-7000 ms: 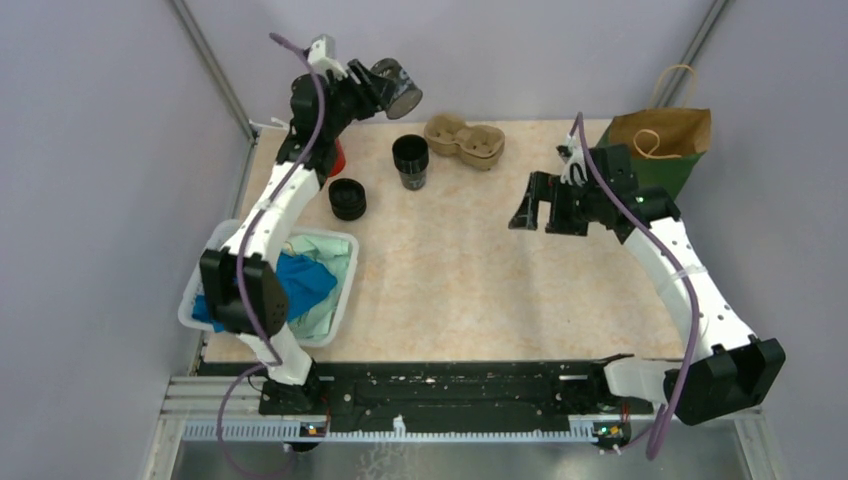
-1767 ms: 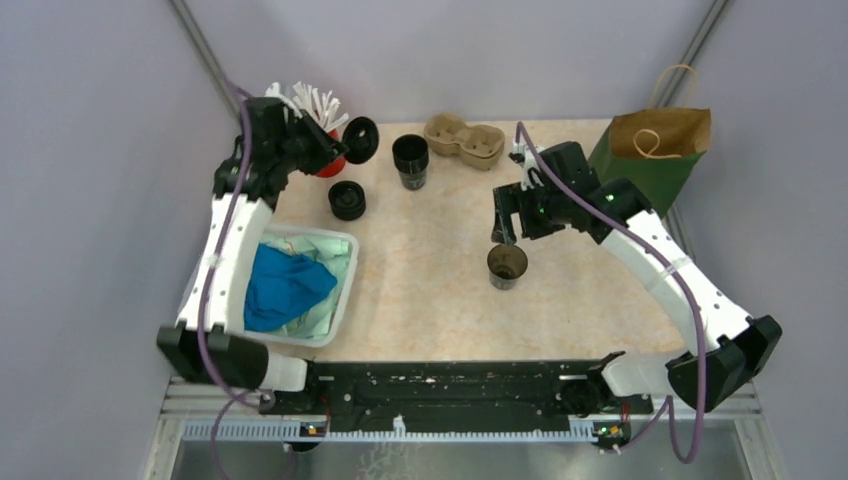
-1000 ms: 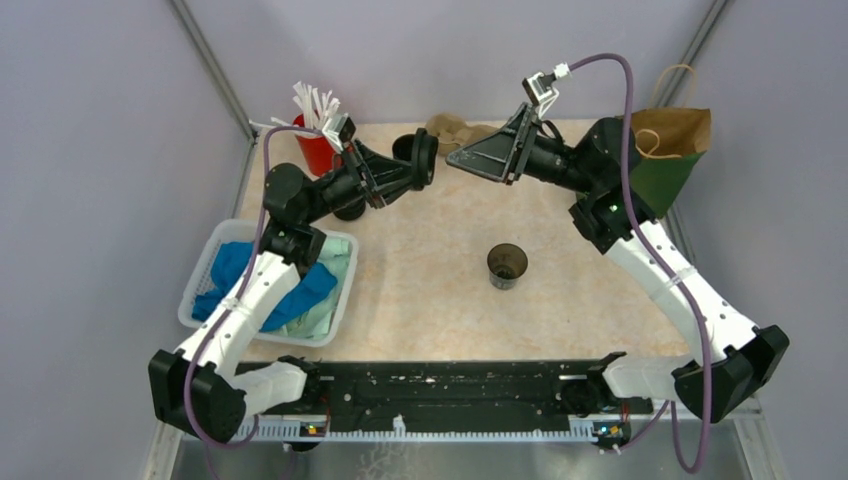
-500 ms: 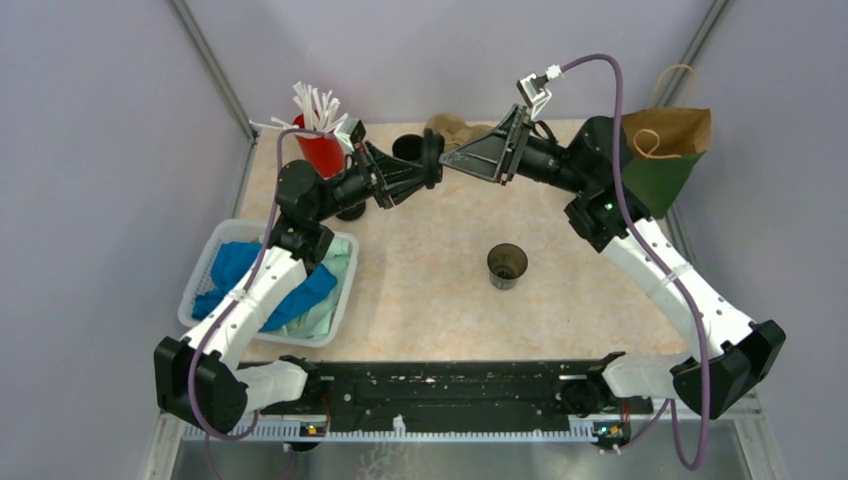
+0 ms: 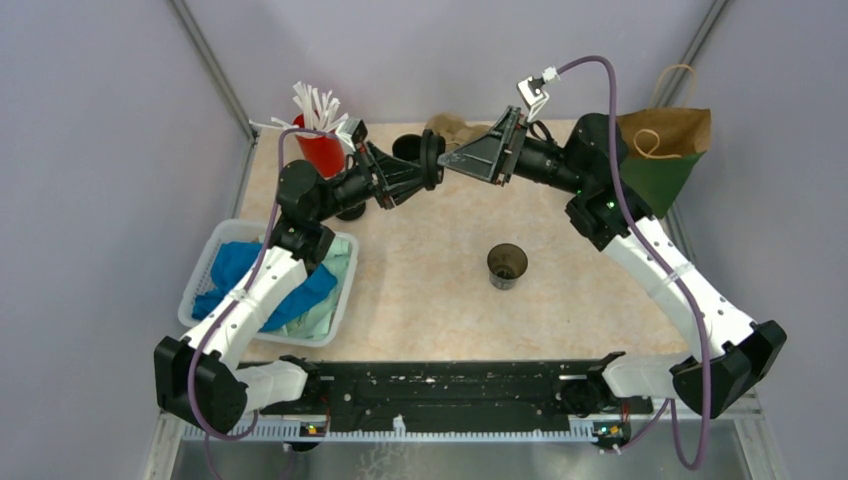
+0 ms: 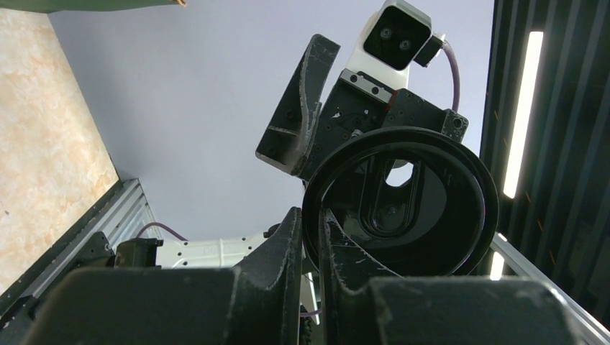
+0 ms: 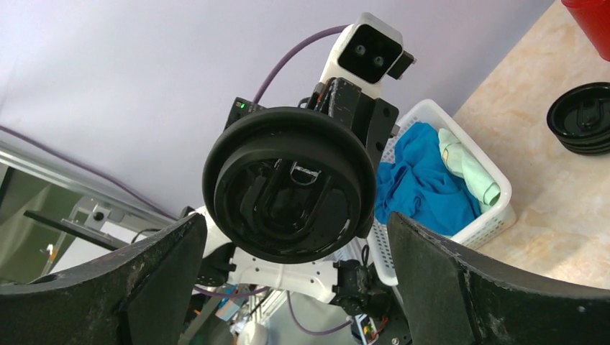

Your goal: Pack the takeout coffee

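A round black lid (image 5: 434, 160) is held on edge in the air over the back of the table, its rim pinched in my shut left gripper (image 5: 424, 168). In the left wrist view the lid (image 6: 400, 201) stands between my closed fingers (image 6: 311, 219). My right gripper (image 5: 452, 160) is open and faces the lid from the right, nearly touching it. In the right wrist view the lid (image 7: 289, 184) sits between my wide-open fingers (image 7: 460, 287), which do not touch it. A black tapered cup (image 5: 507, 266) stands open and without a lid at mid-table.
A second black cup (image 5: 404, 148) and the brown pulp tray (image 5: 453, 127) stand behind the grippers, partly hidden. The red cup of white sticks (image 5: 318, 148) is back left. A white basket of cloths (image 5: 340, 300) is on the left and a paper bag (image 5: 665, 130) back right. Spare lids (image 7: 583, 118) lie by the red cup.
Over the last second my left gripper carried the lid rightward and my right gripper dropped slightly toward it, so the two have come closer. The open cup has not moved.
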Tool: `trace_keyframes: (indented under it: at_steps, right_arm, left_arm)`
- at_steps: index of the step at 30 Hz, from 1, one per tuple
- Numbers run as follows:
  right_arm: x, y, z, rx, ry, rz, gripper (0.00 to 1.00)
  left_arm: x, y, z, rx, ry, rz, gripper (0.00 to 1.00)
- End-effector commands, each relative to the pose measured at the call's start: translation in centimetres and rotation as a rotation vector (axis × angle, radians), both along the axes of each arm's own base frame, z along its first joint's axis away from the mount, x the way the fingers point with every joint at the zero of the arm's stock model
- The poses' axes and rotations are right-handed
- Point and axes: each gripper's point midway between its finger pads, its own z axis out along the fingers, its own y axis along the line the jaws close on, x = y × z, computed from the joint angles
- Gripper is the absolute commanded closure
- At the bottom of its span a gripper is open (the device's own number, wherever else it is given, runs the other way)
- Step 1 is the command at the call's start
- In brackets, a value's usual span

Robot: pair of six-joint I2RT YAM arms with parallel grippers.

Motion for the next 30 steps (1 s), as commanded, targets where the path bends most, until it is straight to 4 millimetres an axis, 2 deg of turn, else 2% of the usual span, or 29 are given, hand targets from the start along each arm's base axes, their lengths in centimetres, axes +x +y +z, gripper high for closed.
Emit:
trace_keyframes:
  at_steps: [1, 8, 20, 22, 25, 30]
  right_arm:
    - [-1.3, 0.1, 3.2, 0.053, -0.096, 0.041, 0.05]
    - [-1.1, 1.0, 2.7, 0.049, -0.077, 0.055, 0.05]
    - [-0.7, 1.0, 2.5, 0.036, -0.060, 0.039, 0.18]
    - [-0.6, 0.8, 2.3, 0.029, -0.048, 0.024, 0.21]
    - [-0.5, 0.3, 2.0, 0.018, -0.048, -0.016, 0.22]
    - [0.0, -1.5, -0.6, -0.069, -0.008, -0.105, 0.22]
  left_arm:
    - [-0.7, 0.0, 2.3, -0.028, -0.082, -0.004, 0.83]
    - [-0.8, -0.4, 2.1, -0.020, -0.076, -0.009, 0.83]
    - [-0.8, -0.5, 1.5, -0.001, -0.071, -0.001, 0.82]
    - [-0.7, -0.5, 1.3, 0.014, -0.078, 0.008, 0.75]
    - [-0.5, -0.4, 0.2, 0.077, -0.091, 0.039, 0.60]
    - [-0.3, 0.2, -3.7, 0.210, -0.065, 0.099, 0.36]
